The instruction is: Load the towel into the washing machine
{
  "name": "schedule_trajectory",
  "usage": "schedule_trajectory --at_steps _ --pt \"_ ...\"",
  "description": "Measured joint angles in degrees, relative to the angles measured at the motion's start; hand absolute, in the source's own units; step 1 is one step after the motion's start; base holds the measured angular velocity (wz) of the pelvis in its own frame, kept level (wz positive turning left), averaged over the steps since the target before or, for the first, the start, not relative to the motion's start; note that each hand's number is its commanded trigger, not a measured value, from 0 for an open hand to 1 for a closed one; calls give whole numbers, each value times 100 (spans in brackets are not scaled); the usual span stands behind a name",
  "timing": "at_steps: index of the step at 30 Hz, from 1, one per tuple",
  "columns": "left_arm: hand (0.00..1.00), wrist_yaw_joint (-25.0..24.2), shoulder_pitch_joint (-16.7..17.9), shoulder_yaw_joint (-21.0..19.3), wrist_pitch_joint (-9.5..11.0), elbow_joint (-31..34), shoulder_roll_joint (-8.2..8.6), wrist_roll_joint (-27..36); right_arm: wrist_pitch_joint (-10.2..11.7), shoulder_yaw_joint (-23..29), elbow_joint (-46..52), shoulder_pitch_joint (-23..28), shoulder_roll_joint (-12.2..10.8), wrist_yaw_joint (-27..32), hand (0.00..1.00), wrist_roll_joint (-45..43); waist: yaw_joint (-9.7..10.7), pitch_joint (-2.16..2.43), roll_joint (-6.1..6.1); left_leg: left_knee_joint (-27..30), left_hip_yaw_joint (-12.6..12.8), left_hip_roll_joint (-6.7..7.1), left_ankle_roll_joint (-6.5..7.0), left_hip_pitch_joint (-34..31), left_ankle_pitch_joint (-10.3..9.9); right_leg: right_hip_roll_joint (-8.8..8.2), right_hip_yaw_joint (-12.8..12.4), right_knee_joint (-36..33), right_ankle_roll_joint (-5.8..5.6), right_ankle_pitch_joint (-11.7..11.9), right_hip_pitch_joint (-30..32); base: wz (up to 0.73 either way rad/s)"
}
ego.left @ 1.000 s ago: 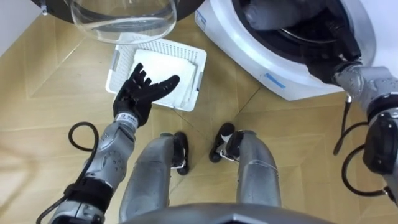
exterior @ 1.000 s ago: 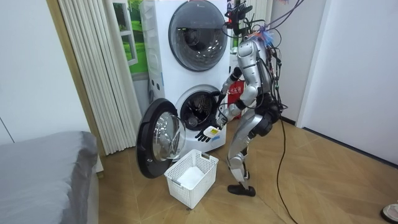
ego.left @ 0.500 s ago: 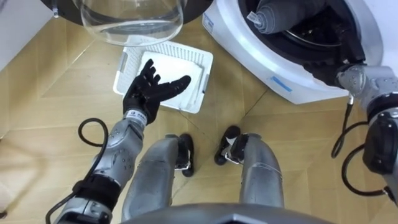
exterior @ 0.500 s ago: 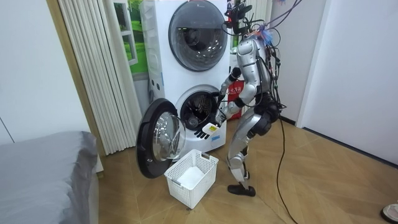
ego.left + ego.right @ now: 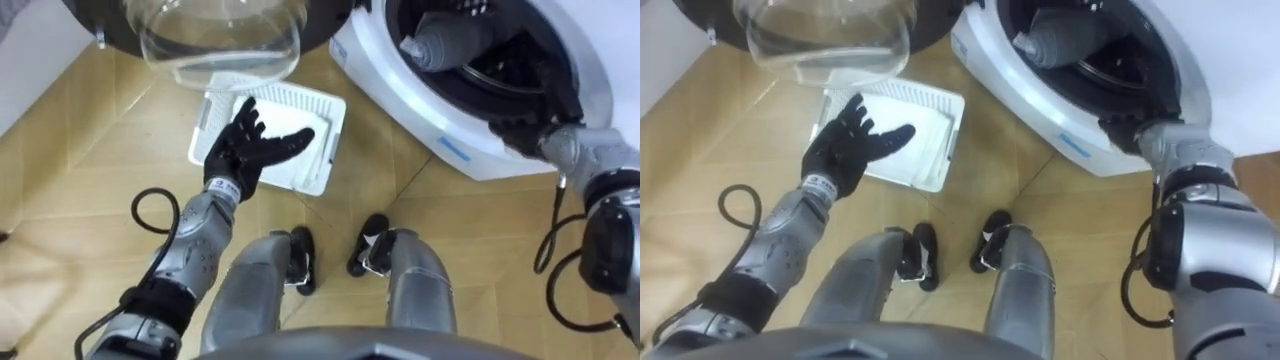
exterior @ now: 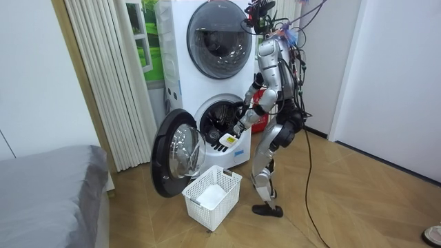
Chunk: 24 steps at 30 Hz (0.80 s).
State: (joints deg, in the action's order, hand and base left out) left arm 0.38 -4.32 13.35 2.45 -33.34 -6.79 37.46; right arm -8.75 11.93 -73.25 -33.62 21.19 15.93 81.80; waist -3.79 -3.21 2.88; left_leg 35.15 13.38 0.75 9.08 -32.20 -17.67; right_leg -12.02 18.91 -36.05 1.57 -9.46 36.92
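The robot stands on the wooden parquet floor [image 5: 80,200], facing the white front-loading washing machine [image 5: 395,95] and bent slightly toward it.

Nearest to the robot, out in front of the washing machine, its left robot hand [image 5: 238,158] hovers with the fingers spread and straight, holding nothing. Directly under that hand sits a white rectangular plastic laundry basket [image 5: 332,140] on the floor. A folded white cloth [image 5: 290,168] lies flat in its bottom, partly covered by the hand above it.

Beyond the basket, the washing machine's round door with its bulging clear glass [image 5: 220,40] is swung wide open to the machine's left. It juts out over the basket's far edge.

The dark drum opening [image 5: 520,70] is open. A rolled grey towel [image 5: 450,40] lies inside it, near the front of the drum. The right robot hand [image 5: 522,128] reaches to the lower rim of the opening. Its dark fingers blend into the dark drum, so I cannot tell whether they are curled or straight, or whether they touch the towel.

Farther off, a second white round-doored machine [image 6: 219,31] is stacked on top of the washing machine. Pale vertical blinds [image 6: 103,76] hang beside it on the room view's left, and a grey bed [image 6: 48,186] stands further left again.
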Motion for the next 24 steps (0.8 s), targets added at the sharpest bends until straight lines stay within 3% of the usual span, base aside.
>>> schedule_trajectory --at_steps 5,9,12,15,18,24 --pt "0 -4 119 30 15 -404 -92 -373 695 -402 29 825 -311 -240 0 -1096 -14 44 -133 -518 -14 -40 -54 671 31 240 -30 632 -129 107 -720 -2" --pt "0 6 493 -25 50 -562 -280 -1043 1335 -561 -59 1868 -365 -436 0 -1960 55 137 -229 -1051 10 -118 -127 1308 74 524 -24 1415 -197 305 -1430 -16" --pt "0 5 744 -150 97 -904 -363 -1714 1417 -829 -84 2747 -449 -703 0 -2629 123 204 -221 -1434 66 -125 -206 1855 121 637 -160 1714 -233 330 -1872 -16" --pt "0 18 1111 -489 159 -1130 -386 -2589 1417 -842 -89 3231 -638 -907 0 -3641 206 260 -198 -1683 145 -147 -281 2242 165 741 -317 1988 -228 336 -2187 -35" --pt "0 43 1428 -632 194 -1183 -399 -3167 1419 -1179 -96 3455 -705 -1170 0 -4370 226 283 -234 -1874 144 -178 -324 2593 188 862 -398 2273 -206 386 -2542 -24" --pt "0 146 1571 -830 376 -1750 -345 -3517 1496 -1401 -276 3554 -910 -1546 0 -5526 259 292 -289 -2335 145 -201 -448 3258 260 998 -445 2548 -190 393 -3107 0"
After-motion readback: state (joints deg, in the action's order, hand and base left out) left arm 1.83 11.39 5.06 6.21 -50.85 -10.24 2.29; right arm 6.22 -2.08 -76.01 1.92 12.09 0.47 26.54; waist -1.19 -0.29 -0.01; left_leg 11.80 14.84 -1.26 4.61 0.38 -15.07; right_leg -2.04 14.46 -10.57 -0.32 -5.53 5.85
